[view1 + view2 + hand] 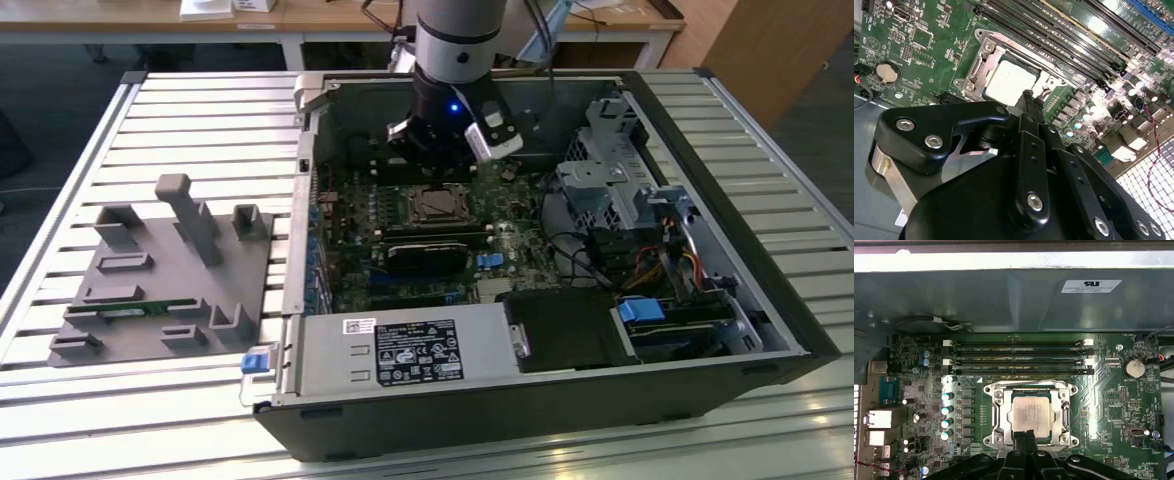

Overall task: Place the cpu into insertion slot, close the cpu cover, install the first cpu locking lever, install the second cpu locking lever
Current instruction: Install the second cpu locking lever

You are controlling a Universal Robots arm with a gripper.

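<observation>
End effector [1023, 442] fingers pressed together over cpu [1030, 415], seated flat in slot under closed cover [996, 412]; memory sticks [1019, 359] beside.

A slatted metal tabletop [174, 110] carries an open computer case [534, 400] lying on its side and, just beside it toward the exterior view's left, a grey plastic holder [160, 290] with upright posts.
</observation>
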